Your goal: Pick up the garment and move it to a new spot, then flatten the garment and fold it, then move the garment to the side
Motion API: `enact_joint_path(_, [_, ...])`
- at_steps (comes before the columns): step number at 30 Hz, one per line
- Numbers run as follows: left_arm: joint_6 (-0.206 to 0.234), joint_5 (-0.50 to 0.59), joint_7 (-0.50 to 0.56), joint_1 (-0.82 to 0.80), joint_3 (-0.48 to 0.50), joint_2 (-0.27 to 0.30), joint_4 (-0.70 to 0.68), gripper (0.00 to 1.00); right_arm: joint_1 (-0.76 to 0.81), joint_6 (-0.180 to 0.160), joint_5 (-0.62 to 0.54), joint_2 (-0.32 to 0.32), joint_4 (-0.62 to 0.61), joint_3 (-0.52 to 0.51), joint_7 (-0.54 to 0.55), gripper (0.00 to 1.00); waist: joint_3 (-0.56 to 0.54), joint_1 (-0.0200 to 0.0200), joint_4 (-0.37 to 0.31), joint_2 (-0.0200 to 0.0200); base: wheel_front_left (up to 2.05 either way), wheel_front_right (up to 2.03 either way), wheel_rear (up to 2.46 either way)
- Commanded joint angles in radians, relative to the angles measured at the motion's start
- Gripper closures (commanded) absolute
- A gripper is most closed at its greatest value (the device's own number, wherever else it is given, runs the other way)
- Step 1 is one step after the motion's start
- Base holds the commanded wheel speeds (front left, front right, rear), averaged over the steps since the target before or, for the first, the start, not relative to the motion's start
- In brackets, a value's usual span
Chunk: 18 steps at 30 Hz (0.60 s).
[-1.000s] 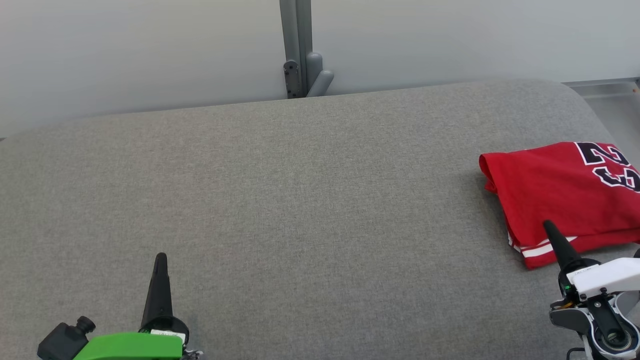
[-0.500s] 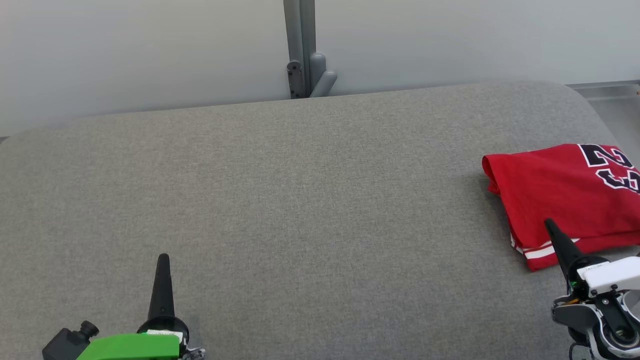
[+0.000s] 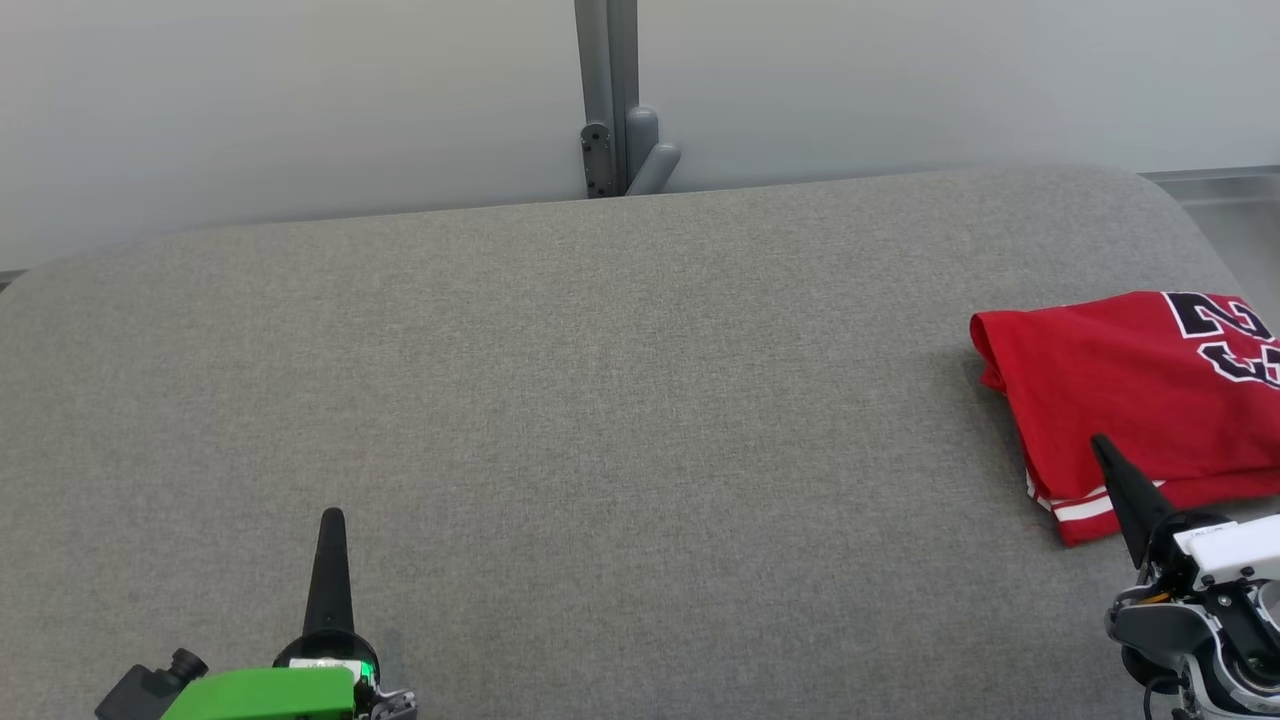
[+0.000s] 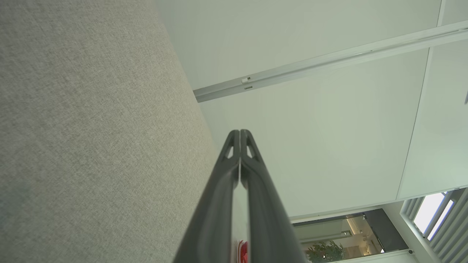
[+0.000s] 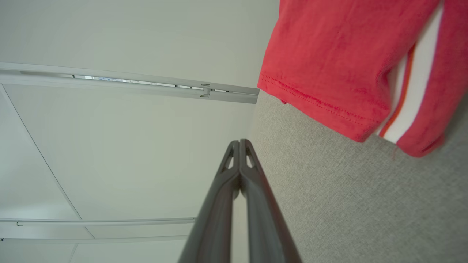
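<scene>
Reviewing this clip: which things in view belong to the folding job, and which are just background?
Part of the job:
- red garment, folded, at the right end of the grey padded table
- left tool and right tool, both shut, holding nothing

Just there:
- grey post with bracket behind the table
- pale wall panels

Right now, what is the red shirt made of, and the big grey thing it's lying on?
The red shirt looks like soft knitted cloth, maybe cotton or polyester: matte, slightly fuzzy up close, with a stitched hem. The grey surface looks covered in woven fabric: matte, speckled weave, rounded corners. What lies under the cover is hidden.
</scene>
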Motion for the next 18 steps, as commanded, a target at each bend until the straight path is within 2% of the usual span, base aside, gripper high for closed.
enact_joint_path(1, [-0.007, -0.022, -0.005, -0.017, 0.004, -0.002, 0.001, 1.0, -0.017, 0.001, 0.024, -0.001, 0.003, -0.008, 0.008, 1.0, 0.0, 0.0, 0.001, 0.0, 0.0, 0.0, 0.0])
enact_joint_path(18, [-0.025, -0.129, -0.01, -0.02, 0.004, -0.024, 0.011, 1.0, -0.032, 0.0, 0.143, 0.01, 0.034, -0.044, 0.06, 1.0, -0.003, 0.0, 0.011, 0.0, 0.0, 0.0, 0.0])
